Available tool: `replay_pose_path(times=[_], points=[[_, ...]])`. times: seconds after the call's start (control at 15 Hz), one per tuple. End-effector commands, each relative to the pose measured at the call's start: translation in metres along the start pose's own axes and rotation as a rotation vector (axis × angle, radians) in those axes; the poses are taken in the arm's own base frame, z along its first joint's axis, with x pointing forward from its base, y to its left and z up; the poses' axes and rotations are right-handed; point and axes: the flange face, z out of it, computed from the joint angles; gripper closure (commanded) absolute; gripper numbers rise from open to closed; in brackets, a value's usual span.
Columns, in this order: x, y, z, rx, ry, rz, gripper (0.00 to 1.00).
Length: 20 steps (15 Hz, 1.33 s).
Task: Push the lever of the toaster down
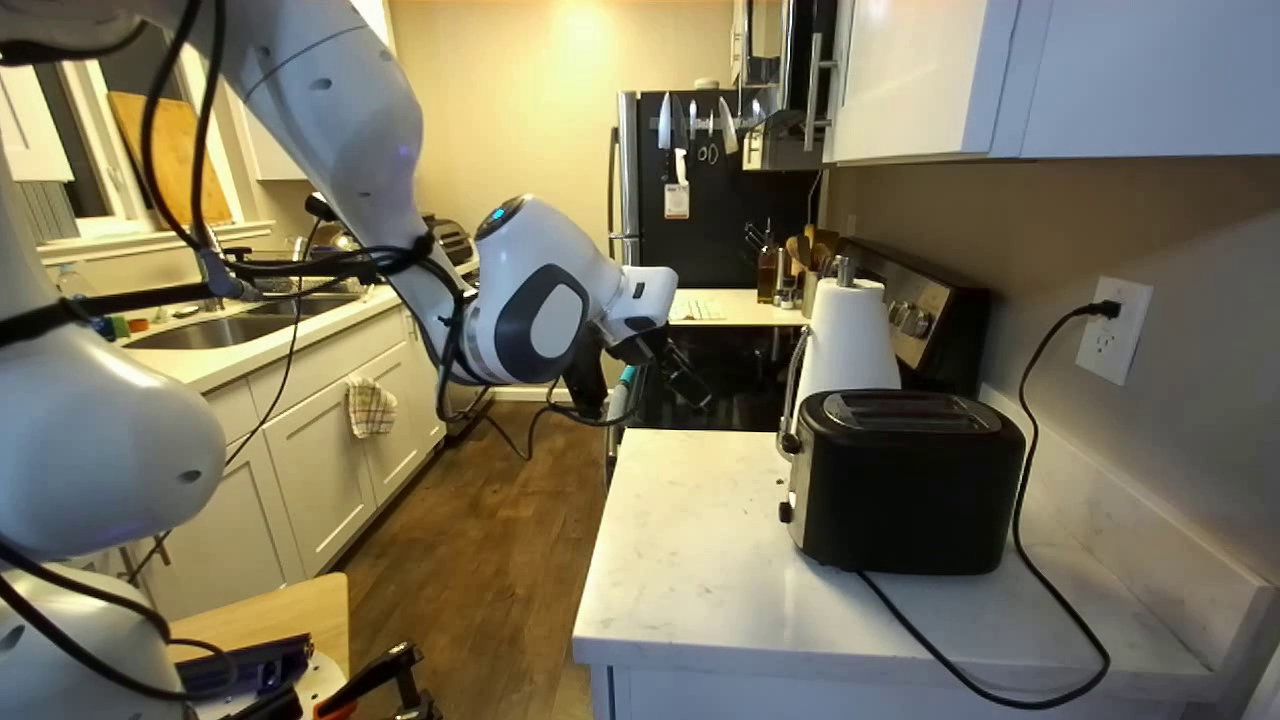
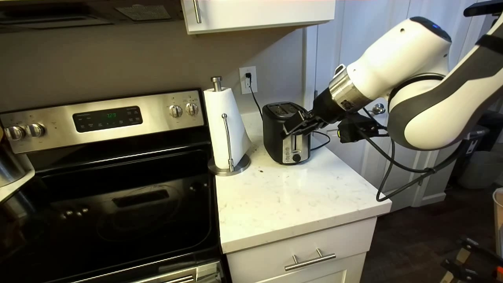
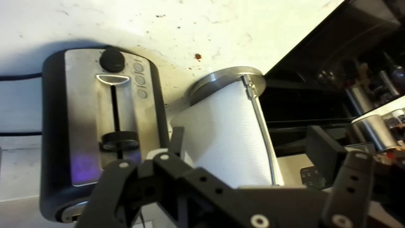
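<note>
Toaster [image 1: 910,490], glossy black box, sits on white marbled counter [image 1: 690,560], long axis crosswise in an exterior view, silvery end [image 1: 801,475] facing left; wrist view, we see its small dark lever [image 3: 119,139] jutting, black gripper [image 3: 250,144] spread wide!

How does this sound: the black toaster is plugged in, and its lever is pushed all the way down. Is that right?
Not quite. The wrist view shows the lever up near the top of the black toaster, away from the round knob. The toaster is indeed plugged in.

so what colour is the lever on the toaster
The lever is black, seen best in the wrist view.
</note>
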Motion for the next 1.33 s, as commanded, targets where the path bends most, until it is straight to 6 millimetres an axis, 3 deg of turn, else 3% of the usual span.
replay_pose_path(times=[0.0, 0.2, 0.53, 0.6, 0.73, 1.27], points=[[-0.006, 0.038, 0.002, -0.113, 0.024, 0.115, 0.0], [-0.007, 0.062, -0.003, -0.167, 0.036, 0.157, 0.0], [0.007, 0.066, -0.011, -0.179, 0.073, 0.137, 0.03], [0.011, 0.066, -0.012, -0.178, 0.08, 0.134, 0.27], [0.018, 0.069, -0.015, -0.177, 0.092, 0.135, 0.3], [0.04, 0.08, -0.013, -0.167, 0.11, 0.153, 0.82]])
